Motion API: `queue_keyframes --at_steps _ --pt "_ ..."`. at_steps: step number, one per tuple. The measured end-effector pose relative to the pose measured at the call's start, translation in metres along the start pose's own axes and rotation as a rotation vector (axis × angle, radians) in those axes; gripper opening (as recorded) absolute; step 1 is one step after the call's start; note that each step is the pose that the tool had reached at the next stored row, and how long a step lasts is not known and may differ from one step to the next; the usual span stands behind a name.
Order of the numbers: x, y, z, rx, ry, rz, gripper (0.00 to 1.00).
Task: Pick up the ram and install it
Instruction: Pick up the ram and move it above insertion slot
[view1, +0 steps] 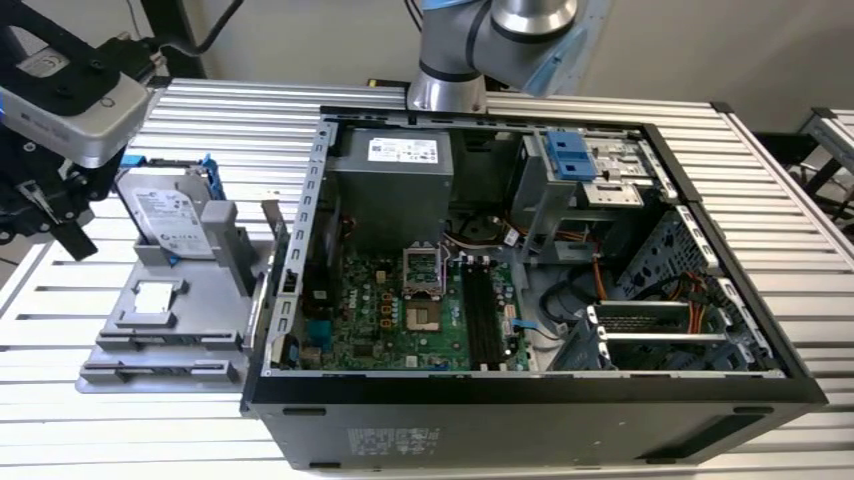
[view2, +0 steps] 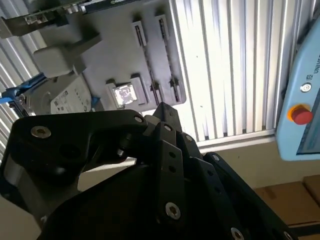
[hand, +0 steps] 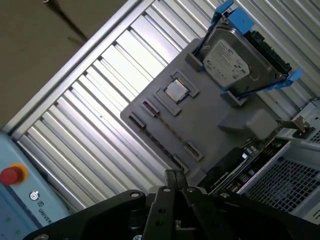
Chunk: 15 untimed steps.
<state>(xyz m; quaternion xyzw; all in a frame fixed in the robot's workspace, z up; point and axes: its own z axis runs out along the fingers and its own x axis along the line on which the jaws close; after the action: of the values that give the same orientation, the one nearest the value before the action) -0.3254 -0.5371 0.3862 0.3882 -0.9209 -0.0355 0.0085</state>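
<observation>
a ribbed metal table (view1: 240, 118) carries an open black computer case (view1: 534, 425) and, just beside it toward the exterior view's left, a flat grey parts tray (view1: 200, 350) lying on the slats

Arm (view1: 447, 50) cut off at exterior view's top edge | hard drive (view2: 70, 100) partly hidden behind gripper (view2: 162, 107) in second wrist view

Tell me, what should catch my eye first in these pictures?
The open computer case lying on its side on the slatted metal table, its green motherboard bared, dominates the exterior view. At that view's left a grey tray holds a silver hard drive in a blue-edged frame. In the first wrist view the black pincer points toward that tray.
</observation>
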Motion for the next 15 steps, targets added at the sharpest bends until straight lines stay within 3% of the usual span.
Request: queue_keyframes --at_steps 4,10,15 --pt "0.0000 0.0000 0.0000 0.0052 0.0011 -0.069 0.00" --pt "-0.0001 -0.0001 0.0000 0.0190 -0.0050 -0.160 0.00" --pt "0.0000 0.0000 0.0000 0.0193 0.0010 -0.248 0.00"
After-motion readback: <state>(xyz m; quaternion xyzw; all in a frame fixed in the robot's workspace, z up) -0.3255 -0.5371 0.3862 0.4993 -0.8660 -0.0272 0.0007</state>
